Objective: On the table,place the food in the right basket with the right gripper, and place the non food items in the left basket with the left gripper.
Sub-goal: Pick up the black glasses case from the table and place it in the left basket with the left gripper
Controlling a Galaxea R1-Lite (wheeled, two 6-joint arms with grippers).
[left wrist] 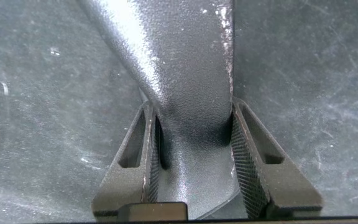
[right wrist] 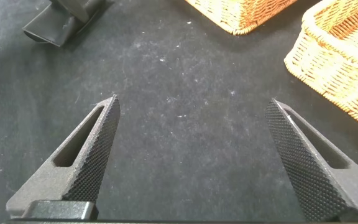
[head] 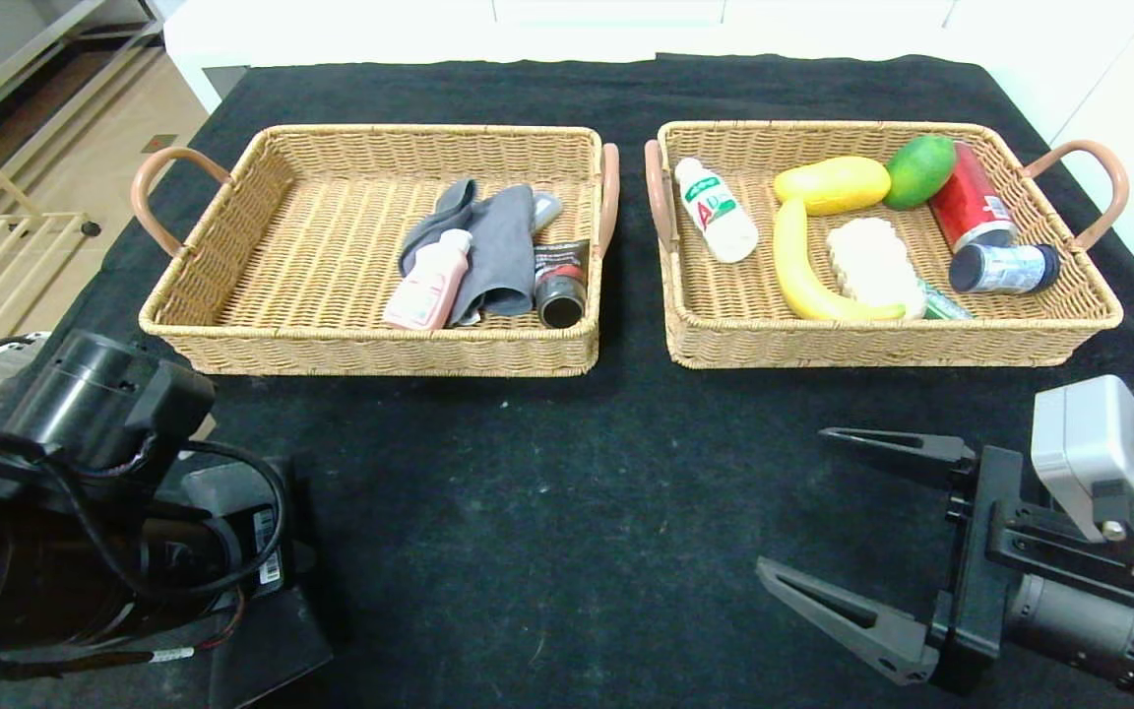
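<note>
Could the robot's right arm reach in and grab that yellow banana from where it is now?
Probably yes. The right gripper is open over bare black table, and the yellow banana lies uncovered near the front wall of the right wicker basket; only that low wall intervenes.

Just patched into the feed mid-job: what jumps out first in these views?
Two wicker baskets sit side by side: the left basket holds a grey cloth, a pink bottle and a dark can; the right basket holds a banana, a green fruit and a red can. The right gripper hovers wide open near the table's front edge, holding nothing.
</note>
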